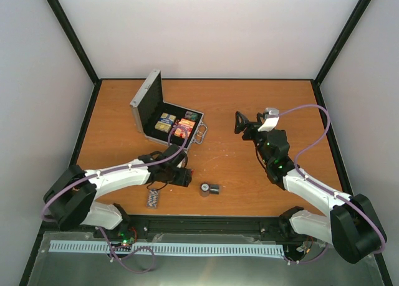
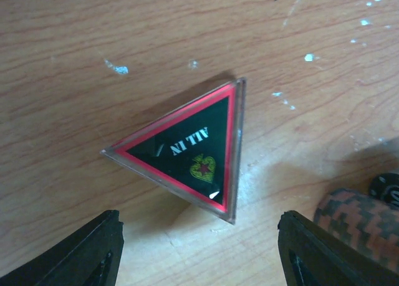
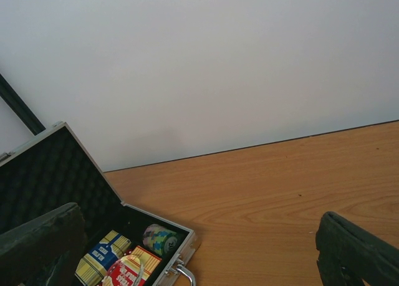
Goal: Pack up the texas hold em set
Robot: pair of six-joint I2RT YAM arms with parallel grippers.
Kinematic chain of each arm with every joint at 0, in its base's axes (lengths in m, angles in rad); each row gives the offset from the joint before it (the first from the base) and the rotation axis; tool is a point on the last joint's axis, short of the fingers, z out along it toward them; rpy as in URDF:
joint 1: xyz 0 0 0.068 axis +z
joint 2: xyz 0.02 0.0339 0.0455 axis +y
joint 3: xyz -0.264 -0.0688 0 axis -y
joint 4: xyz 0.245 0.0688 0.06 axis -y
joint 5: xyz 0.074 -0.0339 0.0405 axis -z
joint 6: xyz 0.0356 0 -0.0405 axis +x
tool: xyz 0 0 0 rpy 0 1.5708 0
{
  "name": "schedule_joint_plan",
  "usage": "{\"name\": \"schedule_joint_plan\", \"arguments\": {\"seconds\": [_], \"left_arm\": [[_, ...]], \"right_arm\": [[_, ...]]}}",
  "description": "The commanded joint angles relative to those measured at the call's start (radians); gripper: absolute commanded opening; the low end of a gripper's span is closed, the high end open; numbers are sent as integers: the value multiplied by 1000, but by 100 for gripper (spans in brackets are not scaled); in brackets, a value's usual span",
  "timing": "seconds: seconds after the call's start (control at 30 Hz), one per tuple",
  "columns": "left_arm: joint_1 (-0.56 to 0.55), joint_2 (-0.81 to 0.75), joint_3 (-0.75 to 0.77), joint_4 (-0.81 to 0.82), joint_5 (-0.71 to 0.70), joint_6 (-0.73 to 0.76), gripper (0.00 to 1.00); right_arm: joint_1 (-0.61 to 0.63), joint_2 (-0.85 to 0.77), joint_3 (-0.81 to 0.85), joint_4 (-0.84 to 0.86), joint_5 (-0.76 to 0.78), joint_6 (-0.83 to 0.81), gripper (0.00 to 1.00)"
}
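1. A brown wooden table [image 1: 249,167] is seen from above, with white walls around it.
2. The small silver case [image 1: 144,98] is set at the far left part of the table. Its lid is stood up and open.
3. Card boxes [image 3: 103,261] and a roll of chips [image 3: 159,239] are packed side by side inside the case, against the black lining.
4. The metal handle [image 1: 201,134] is seen on the front of the case, on the side turned to the middle of the table.
5. The red-edged black triangle [image 2: 187,152] is laid flat on the bare table, out of the case and near its front. The words "ALL IN" can be read on it.
6. The left gripper [image 2: 199,236] is held low, close to the triangle. Its two fingers are spread apart, one on each side. Nothing is gripped, and the triangle is not touched by them.
7. A red and black chip stack [image 2: 358,227] is stood upright just beside one finger of the left gripper. A dark round piece is seen next to it, but it is cut off by the edge and cannot be told.
8. Another chip stack [image 1: 153,200] is laid near the front edge of the table, by the left arm and well apart from the case.
9. The right gripper [image 1: 240,123] is held up to the right of the case, apart from it. Its fingers are spread wide and nothing is held between them.
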Motion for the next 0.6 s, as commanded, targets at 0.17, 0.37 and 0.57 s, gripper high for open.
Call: {"name": "schedule_joint_plan", "arguments": {"seconds": [0.17,0.37,0.57], "left_arm": [[-13,70,34,48,-7,-23,70],[-13,125,68,53,-13,-6,70],[-12,183,114,55,-21,19,70]], "right_arm": [[-9,-2,22,-3,6,4,100],[-9,-2,20,-2,6,5,100],[-9,-2,21,-2,5,3,100]]}}
